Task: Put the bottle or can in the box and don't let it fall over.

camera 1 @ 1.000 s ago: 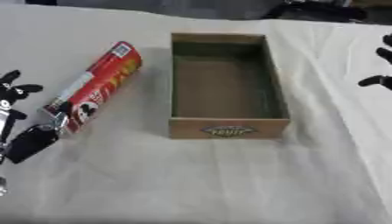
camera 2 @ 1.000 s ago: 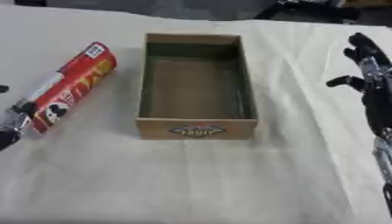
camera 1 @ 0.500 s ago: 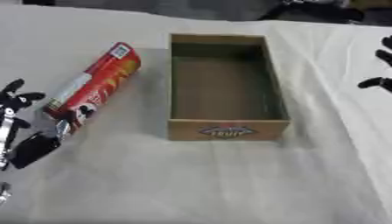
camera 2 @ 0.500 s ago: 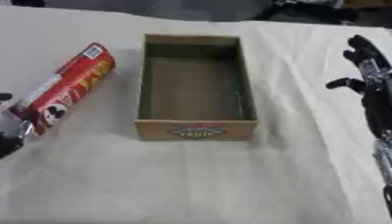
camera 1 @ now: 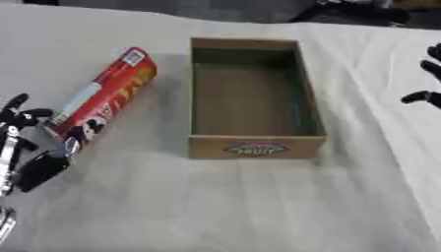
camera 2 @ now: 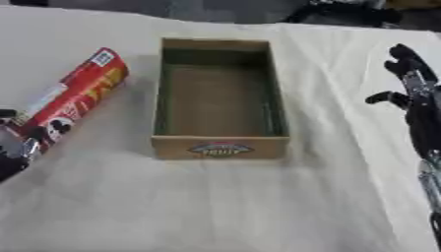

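Left hand [camera 1: 30, 147] nearer — can [camera 1: 102, 100] flat, diagonal

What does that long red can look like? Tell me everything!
The red can is a long tube lying on its side on the white cloth, left of the cardboard box. It has yellow and white patches and a cartoon face near its silvery lower end. The left robot hand is at that end.

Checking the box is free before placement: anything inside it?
Nothing shows inside the cardboard box: its bare floor is visible. The strip of floor behind the near wall is hidden. The red can lies on its side outside, to the box's left.
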You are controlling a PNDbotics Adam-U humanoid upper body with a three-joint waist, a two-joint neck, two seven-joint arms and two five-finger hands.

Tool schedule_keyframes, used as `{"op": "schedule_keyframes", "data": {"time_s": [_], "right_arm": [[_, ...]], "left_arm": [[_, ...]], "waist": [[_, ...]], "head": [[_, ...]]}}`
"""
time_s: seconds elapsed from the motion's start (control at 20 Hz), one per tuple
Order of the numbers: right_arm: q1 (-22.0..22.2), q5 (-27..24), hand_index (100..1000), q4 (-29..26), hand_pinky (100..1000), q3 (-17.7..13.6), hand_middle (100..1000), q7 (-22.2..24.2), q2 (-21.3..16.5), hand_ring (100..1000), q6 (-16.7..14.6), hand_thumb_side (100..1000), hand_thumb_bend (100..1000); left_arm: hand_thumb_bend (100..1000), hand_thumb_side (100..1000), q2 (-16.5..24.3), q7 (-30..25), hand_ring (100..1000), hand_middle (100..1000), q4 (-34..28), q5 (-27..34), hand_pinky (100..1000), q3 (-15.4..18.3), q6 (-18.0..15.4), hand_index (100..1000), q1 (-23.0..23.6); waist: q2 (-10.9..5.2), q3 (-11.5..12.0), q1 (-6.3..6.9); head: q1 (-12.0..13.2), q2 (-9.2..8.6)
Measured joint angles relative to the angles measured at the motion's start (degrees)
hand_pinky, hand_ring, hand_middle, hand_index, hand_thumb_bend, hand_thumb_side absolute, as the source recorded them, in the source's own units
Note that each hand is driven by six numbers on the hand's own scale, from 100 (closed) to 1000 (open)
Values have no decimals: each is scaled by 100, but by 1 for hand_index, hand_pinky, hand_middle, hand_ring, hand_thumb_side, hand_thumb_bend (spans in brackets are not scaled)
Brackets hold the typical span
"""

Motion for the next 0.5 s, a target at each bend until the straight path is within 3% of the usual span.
{"op": "schedule_keyframes", "data": {"time_s": [0.5], "right_arm": [[-41, 69, 994, 15, 577, -1, 1000, 71, 7, 1000, 29, 977, 100]], "left_arm": [[349, 568, -49, 161, 831, 989, 114, 99, 562, -5, -158, 797, -86]], "waist": [[61, -26, -1]], "head": [[15, -26]]}}
